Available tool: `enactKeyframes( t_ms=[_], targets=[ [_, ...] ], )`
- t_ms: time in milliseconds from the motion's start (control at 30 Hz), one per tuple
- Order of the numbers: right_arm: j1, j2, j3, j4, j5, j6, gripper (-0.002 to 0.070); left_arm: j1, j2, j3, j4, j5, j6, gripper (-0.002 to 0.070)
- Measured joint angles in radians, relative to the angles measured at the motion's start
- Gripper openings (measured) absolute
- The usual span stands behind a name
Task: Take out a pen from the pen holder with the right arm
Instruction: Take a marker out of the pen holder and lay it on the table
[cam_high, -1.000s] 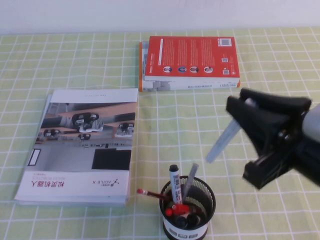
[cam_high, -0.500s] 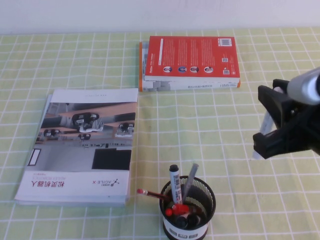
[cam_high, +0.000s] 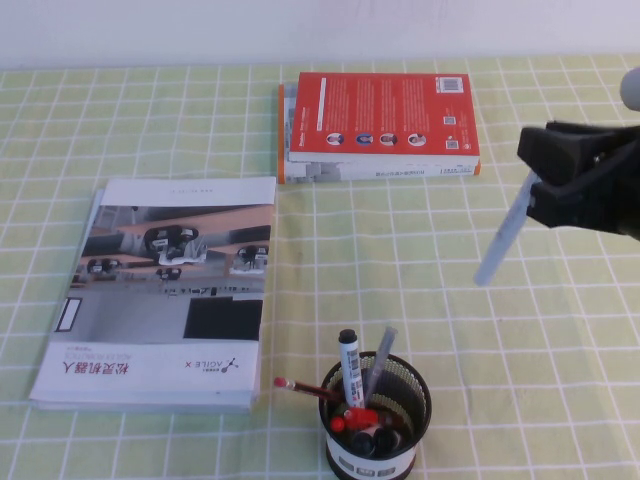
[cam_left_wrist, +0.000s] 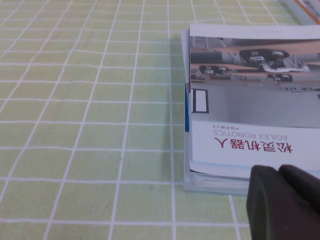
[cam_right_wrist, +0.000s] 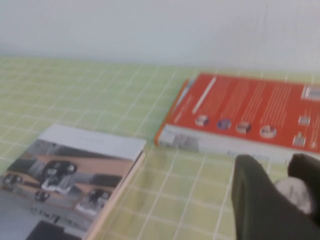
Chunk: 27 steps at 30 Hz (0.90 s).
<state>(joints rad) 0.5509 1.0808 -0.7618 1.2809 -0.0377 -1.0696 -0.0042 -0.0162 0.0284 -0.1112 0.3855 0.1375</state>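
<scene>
Right gripper (cam_high: 532, 180) has swung away from the pen holder (cam_high: 375, 425), travelling from about 4 o'clock out to the table's right edge near 2 o'clock, carrying a pen (cam_high: 500, 240) with it. Its jaws are nearly closed, pinching the pen's upper end. The pen now hangs in the air above the checked green cloth (cam_high: 180, 110), well apart from the holder, which stands at 6 o'clock on the near edge. By the look of it the taking-out is done, and what is left is only to put the pen down or stop.

The pen is slim, straight and pale grey-blue. It slants down from the jaws with its free end pointing toward 7 o'clock. From the right wrist camera its pale round end shows between the two dark fingers. Any cap or marking is too blurred to tell.

Left gripper (cam_left_wrist: 280, 176) rests out of the high camera's view, beyond the near-left edge, fingers together, empty.
</scene>
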Motion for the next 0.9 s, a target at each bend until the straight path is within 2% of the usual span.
enactKeyframes(
  t_ms=[133, 300, 467, 567, 667, 900],
  targets=[
    [-0.130, 0.074, -0.040, -0.090, 0.197, 0.137, 0.0088, 0.000, 0.000, 0.000, 0.000, 0.000, 0.000, -0.0005],
    [-0.200, 0.178, -0.152, -0.283, 0.411, 0.335, 0.0088, 0.000, 0.000, 0.000, 0.000, 0.000, 0.000, -0.0005],
    [-0.220, 0.309, -0.349, -0.744, 0.674, 0.778, 0.0088, 0.000, 0.000, 0.000, 0.000, 0.000, 0.000, -0.0005],
    [-0.222, 0.387, -0.471, -0.946, 0.826, 0.977, 0.0088, 0.000, 0.000, 0.000, 0.000, 0.000, 0.000, -0.0005],
    [-0.222, 0.474, -0.581, -1.036, 0.941, 1.043, 0.0088, 0.000, 0.000, 0.000, 0.000, 0.000, 0.000, -0.0005],
    [-0.222, 0.683, -0.820, -1.059, 1.076, 1.095, 0.0088, 0.000, 0.000, 0.000, 0.000, 0.000, 0.000, -0.0005]
  ],
)
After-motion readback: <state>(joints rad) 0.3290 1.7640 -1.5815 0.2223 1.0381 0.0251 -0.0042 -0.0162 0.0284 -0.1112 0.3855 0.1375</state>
